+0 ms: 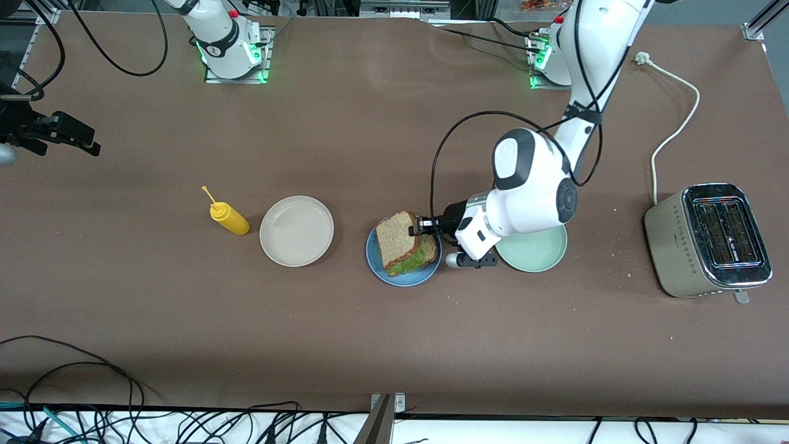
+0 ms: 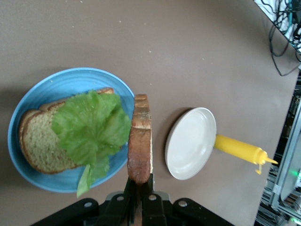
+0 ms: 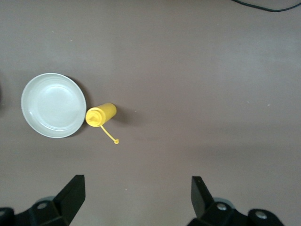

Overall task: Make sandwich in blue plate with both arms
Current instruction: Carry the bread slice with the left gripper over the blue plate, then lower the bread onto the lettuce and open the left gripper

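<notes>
Front view — brown table [image 1: 185,296], toaster [image 1: 709,240] toward left arm's end

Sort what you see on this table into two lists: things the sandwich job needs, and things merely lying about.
Needed: blue plate; bottom bread slice; lettuce; top bread slice, held on edge over the plate by the left gripper; right gripper, waiting open.

Lying about: cream plate; mustard bottle; green plate; toaster.

Our left gripper [image 1: 421,227] reaches low with fingers clamped; our right gripper [image 3: 136,195] waits high, fingers spread.
</notes>
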{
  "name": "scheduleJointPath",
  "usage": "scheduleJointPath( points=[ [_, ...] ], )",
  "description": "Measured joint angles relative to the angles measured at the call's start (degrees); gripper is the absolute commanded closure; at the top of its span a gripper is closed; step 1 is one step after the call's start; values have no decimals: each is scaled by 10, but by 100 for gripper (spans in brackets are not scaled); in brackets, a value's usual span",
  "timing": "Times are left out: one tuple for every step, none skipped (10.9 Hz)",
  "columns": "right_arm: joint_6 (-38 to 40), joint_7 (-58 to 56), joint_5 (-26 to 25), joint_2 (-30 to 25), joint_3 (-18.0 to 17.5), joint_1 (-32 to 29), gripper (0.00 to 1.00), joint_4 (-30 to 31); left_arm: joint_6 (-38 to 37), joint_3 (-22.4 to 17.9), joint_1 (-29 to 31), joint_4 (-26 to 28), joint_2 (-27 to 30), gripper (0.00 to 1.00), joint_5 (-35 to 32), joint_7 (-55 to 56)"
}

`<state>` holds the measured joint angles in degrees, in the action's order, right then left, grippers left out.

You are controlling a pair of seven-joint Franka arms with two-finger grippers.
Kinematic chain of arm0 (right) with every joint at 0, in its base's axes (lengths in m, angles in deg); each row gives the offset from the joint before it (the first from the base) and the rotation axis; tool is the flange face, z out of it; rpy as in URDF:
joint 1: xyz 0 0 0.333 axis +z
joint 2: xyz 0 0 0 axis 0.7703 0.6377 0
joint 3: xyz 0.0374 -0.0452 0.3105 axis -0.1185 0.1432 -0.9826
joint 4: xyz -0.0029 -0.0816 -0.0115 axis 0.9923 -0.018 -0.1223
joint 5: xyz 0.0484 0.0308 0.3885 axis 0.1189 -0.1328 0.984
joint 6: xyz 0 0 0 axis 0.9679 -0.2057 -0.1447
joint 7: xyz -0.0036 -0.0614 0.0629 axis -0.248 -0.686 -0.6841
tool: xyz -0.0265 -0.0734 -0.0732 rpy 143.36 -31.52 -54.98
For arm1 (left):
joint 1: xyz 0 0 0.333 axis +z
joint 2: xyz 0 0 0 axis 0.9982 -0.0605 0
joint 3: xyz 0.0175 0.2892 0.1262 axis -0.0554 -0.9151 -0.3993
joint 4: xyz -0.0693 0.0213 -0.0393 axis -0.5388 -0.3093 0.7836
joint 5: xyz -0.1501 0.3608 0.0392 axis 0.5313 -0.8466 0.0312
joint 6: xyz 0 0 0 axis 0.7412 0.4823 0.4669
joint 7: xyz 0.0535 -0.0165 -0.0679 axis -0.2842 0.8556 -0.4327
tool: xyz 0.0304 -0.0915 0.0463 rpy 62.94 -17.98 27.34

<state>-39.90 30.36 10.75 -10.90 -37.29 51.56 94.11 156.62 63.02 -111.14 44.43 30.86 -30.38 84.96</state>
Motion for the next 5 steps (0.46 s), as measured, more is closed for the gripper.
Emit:
scheduleJointPath(
  points=[
    [2,0,-10,0,0,0,0,0,26,0,-9,-1,-14,100,0,0],
    [4,0,-14,1,0,0,0,0,46,0,-16,-1,-28,100,0,0],
    [6,0,-14,1,0,0,0,0,55,0,-20,-3,-38,100,0,0],
    [7,0,-14,1,0,0,0,0,57,0,-22,-5,-43,100,0,-1],
    [9,0,-14,1,0,0,0,0,57,-1,-21,-8,-45,84,0,-1]
  ],
)
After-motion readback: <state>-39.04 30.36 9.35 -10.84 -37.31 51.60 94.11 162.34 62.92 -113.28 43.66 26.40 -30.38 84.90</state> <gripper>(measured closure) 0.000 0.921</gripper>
